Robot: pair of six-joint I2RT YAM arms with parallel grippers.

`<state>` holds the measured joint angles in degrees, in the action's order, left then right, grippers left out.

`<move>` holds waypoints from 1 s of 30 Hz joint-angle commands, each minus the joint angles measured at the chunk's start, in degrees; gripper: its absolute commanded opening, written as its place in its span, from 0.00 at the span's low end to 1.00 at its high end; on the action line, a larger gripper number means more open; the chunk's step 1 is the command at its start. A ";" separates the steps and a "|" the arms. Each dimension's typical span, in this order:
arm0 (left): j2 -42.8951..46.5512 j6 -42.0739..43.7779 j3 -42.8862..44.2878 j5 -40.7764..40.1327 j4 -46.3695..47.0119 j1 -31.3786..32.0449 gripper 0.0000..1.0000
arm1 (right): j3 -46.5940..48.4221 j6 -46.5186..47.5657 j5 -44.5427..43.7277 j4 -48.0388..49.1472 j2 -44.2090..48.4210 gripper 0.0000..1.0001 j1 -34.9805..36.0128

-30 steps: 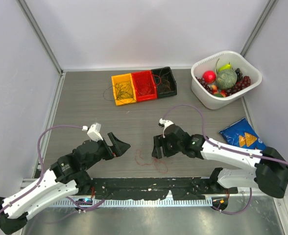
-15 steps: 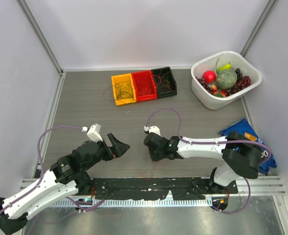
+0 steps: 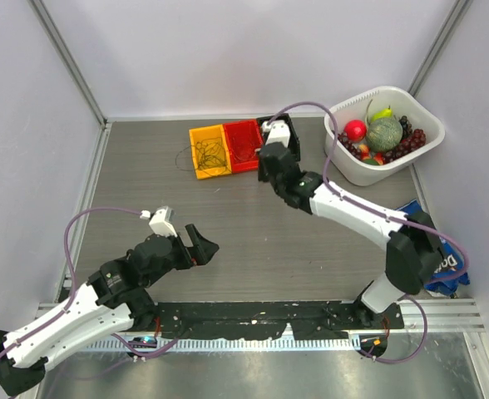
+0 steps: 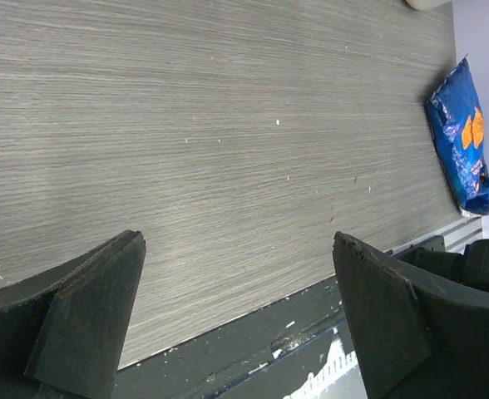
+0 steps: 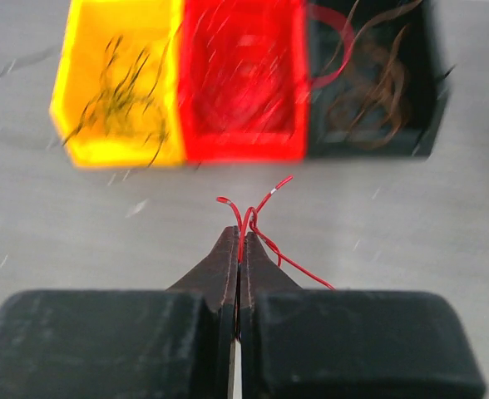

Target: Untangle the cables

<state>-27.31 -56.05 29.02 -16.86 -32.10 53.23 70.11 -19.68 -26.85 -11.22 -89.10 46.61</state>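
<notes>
In the right wrist view my right gripper is shut on a thin red cable, whose ends curl out past the fingertips. Beyond it stand three bins in a row. The yellow bin holds dark cables, the red bin holds red ones, and the black bin holds brown and red ones. From above, the right gripper hangs just in front of the bins. My left gripper stands wide open over bare table near the front rail, with nothing between its fingers.
A dark cable loop lies on the table left of the yellow bin. A white basket of fruit stands at the back right. A blue chip bag lies at the right edge. The black front rail runs along the near side.
The right gripper shut on the red cable that lay near the front centre and carried it up and back to the bins. The left arm has barely moved.
</notes>
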 commanded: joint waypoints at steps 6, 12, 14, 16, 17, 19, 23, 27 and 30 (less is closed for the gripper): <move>1.82 2.97 1.40 -2.56 -2.53 0.03 1.00 | 17.30 22.82 -5.48 27.74 -20.55 0.01 -9.43; 3.75 2.09 -0.62 -1.68 -2.10 0.03 1.00 | 34.46 31.88 -11.90 30.20 -36.92 0.01 -9.52; 3.76 1.74 -1.15 -1.16 -1.04 0.03 1.00 | 39.02 33.64 -12.17 30.74 -41.40 0.01 -9.52; 3.32 1.82 -1.33 -0.80 -0.34 0.03 1.00 | 43.59 34.09 -11.91 28.11 -45.62 0.01 -9.35; 2.88 2.17 -1.33 -0.72 -0.07 0.03 1.00 | 45.80 33.14 -11.91 26.18 -47.81 0.01 -9.08; 1.91 2.96 -0.89 -0.63 0.02 -0.06 1.00 | 46.17 31.91 -10.51 24.33 -49.41 0.01 -8.56; 0.16 4.46 0.25 -0.28 0.02 0.03 1.00 | 44.77 23.49 -4.54 21.17 -50.03 0.01 -8.46; -0.02 4.64 0.95 0.51 -0.07 -0.06 1.00 | 44.33 19.78 2.48 19.66 -50.12 0.02 -9.08; 1.29 4.20 1.22 0.69 -1.03 0.03 1.00 | 48.18 14.77 7.33 14.07 -52.04 0.08 -11.09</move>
<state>-27.29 -52.49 28.05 -16.71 -34.15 53.23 113.32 2.50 -27.51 7.44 -140.31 37.30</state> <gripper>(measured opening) 0.994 0.047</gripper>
